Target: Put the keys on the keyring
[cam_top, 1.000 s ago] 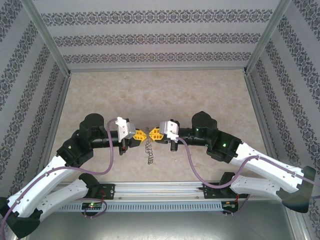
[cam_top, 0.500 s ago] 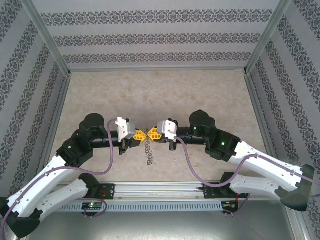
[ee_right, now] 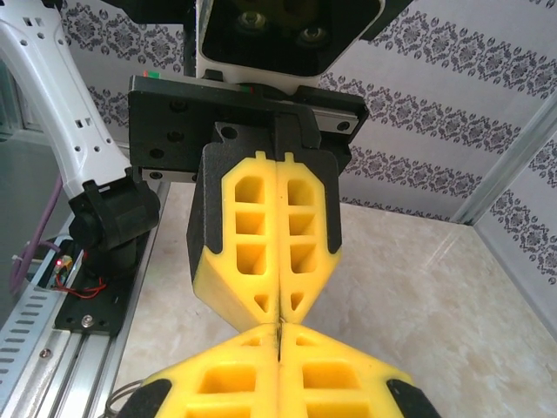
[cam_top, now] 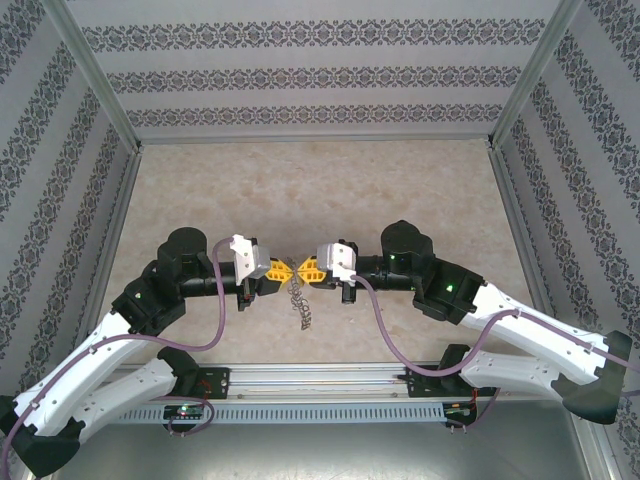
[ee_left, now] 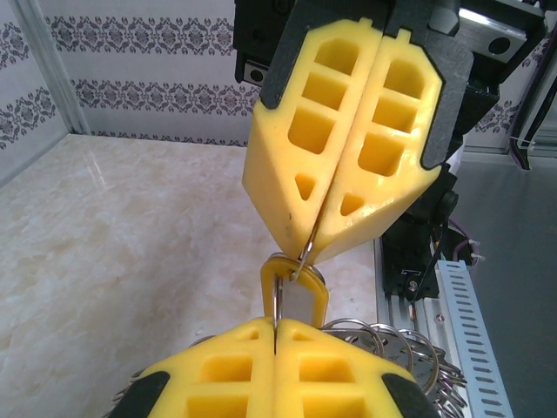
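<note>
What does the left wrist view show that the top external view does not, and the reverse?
Left wrist: the small yellow key pinched in the left end effector, and the keyring's thin wire clamped by the right end effector. Top external: the keyring dangling like a grey chain toward the table. Both: two shut end effectors meeting tip to tip.

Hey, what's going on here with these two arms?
The arms meet tip to tip above the table, working a key onto a keyring. The left gripper is shut on the small yellow key, with its loop end poking out. The right gripper pinches a thin wire of the keyring right at that loop, and the rest hangs limp below. Whether the key is fully threaded on, I can't tell.
</note>
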